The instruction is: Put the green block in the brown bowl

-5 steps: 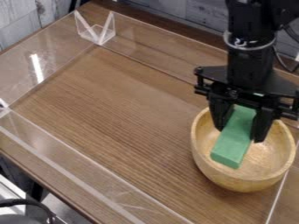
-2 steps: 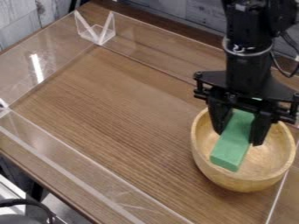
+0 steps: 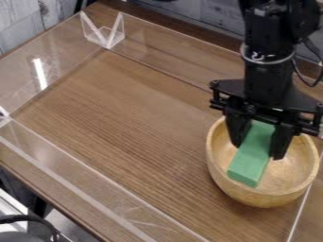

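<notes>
Green block (image 3: 254,156) looks rigid, light, smooth-sided (could slip); gripper (image 3: 260,135) clamps its upper end across narrow faces, lower end inside brown bowl (image 3: 293,190).

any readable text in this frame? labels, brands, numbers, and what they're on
None readable.
green block: plain, no marking.
brown bowl: bare wood, no label.
claw and the black arm above it: a small pale ring-shaped mark near the wrist, too small and blurred to read as text.
Table and clear plastic walls: no signs.
</notes>
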You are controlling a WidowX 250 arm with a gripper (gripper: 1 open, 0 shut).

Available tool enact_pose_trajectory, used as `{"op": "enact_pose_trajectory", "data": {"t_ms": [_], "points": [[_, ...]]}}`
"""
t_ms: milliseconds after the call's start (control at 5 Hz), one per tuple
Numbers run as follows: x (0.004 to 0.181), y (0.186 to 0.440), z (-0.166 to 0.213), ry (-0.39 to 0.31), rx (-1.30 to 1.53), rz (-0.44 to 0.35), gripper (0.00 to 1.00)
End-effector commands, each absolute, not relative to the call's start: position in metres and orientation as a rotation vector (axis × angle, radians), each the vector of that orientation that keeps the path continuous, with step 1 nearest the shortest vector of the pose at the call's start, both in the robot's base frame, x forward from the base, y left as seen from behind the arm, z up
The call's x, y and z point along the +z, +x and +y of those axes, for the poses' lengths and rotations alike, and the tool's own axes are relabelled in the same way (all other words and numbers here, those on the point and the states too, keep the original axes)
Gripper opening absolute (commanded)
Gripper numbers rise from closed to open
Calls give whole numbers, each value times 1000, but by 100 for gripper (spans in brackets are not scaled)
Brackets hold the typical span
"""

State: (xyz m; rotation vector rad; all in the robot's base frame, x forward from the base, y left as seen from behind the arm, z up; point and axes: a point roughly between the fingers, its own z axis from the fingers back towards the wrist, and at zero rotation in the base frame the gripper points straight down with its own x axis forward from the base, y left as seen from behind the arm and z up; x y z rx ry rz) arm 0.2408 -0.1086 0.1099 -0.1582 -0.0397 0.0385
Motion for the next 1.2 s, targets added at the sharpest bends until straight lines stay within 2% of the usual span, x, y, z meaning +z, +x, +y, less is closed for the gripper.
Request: {"op": "enact_pose_trajectory", "data": {"t_ms": [0,1000], "points": [[115,246,-107,-171,50,-67,0],[109,247,-105,-177,52,-62,0]]}}
